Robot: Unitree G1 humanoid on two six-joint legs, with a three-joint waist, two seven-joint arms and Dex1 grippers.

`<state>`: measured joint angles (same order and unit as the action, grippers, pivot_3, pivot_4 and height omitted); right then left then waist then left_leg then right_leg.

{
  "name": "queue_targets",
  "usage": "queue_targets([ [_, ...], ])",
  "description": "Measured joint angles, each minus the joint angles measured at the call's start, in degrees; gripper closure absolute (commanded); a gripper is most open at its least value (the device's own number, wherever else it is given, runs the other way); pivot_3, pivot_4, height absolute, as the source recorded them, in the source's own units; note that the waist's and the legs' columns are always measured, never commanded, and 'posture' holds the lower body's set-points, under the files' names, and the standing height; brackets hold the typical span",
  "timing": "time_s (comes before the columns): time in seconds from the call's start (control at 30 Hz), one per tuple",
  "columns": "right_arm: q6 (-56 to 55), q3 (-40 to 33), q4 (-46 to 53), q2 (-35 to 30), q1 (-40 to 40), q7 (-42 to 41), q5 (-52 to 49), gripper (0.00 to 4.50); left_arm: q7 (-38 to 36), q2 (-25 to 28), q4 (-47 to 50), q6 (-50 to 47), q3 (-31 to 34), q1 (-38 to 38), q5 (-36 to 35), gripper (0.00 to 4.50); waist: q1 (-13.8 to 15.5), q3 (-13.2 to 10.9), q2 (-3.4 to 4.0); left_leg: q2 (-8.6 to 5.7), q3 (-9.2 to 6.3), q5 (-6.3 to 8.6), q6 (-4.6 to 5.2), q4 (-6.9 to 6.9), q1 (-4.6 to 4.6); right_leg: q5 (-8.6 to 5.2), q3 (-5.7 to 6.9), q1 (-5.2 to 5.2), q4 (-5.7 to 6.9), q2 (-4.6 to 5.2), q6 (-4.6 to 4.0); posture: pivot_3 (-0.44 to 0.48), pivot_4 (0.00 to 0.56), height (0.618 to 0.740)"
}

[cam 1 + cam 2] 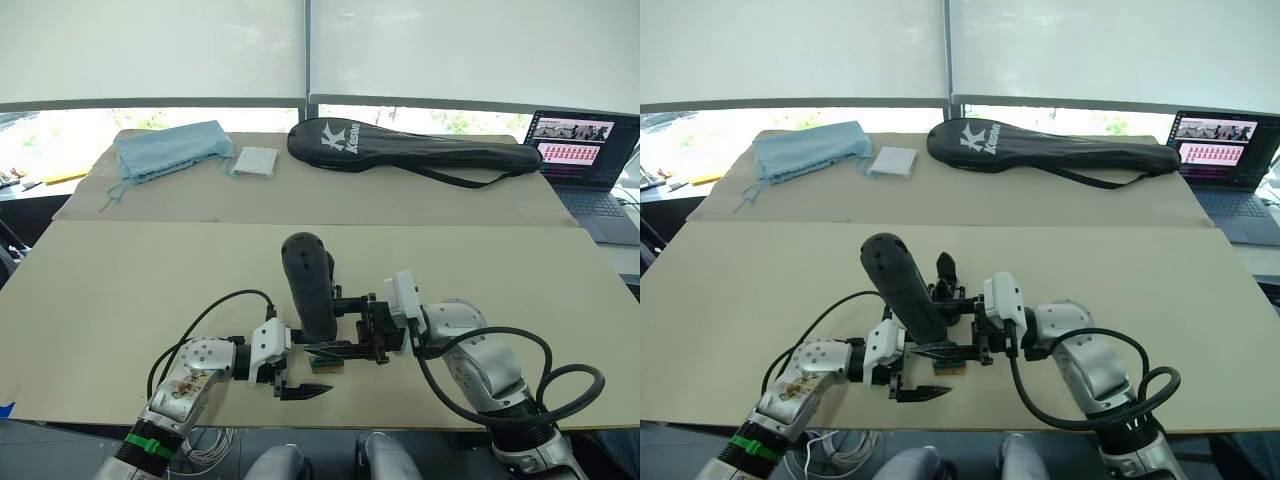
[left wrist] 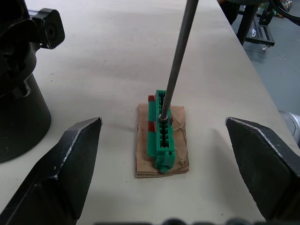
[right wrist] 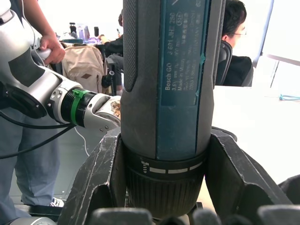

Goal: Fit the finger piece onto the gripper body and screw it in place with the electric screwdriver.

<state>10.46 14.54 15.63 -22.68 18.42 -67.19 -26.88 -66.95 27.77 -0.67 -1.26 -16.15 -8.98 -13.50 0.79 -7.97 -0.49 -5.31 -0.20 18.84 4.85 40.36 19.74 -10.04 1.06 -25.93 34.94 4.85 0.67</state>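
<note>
1. The right tool (image 3: 164,187) is clamped around the thick black pen-shaped electric screwdriver (image 1: 308,285), which stands tilted near the front of the beige counter (image 1: 120,290).
2. Its thin metal bit (image 2: 177,56) comes down onto a small green toothed block (image 2: 161,129) lying on a tan cardboard scrap (image 2: 180,157).
3. The left tool (image 2: 164,164) is spread wide, its two black fingers (image 2: 61,168) either side of the green block and holding nothing.
4. The black cylindrical gripper body stands just beside the left tool.
5. A black racket bag (image 1: 410,150), a blue cloth (image 1: 170,150) and a laptop (image 1: 590,165) lie at the far side.
</note>
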Motion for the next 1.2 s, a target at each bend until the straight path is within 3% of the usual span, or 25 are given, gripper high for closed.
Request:
queue_targets([
  [0.63,0.35,0.39,0.7,-0.85,0.6,0.43,-0.51,2.58,-0.28,0.01,-0.06,0.12,0.02,0.04,-0.06,0.04,0.0,0.0,0.0,0.0,0.0,0.01,0.01,-0.03,-0.02,0.0,-0.02,0.0,-0.01,0.01,0.0,0.0,0.15,0.74],
  [1.2,3.61,-0.15,1.42,-0.99,3.03,1.4,-3.67,2.58,-2.87,-0.01,-0.18,2.21,2.83,2.54,-5.13,0.04,-0.2,-0.03,-0.03,0.0,0.02,0.0,0.0,-0.05,0.37,0.0,-0.02,-0.22,0.0,-0.02,-0.01,0.0,0.15,0.74],
])
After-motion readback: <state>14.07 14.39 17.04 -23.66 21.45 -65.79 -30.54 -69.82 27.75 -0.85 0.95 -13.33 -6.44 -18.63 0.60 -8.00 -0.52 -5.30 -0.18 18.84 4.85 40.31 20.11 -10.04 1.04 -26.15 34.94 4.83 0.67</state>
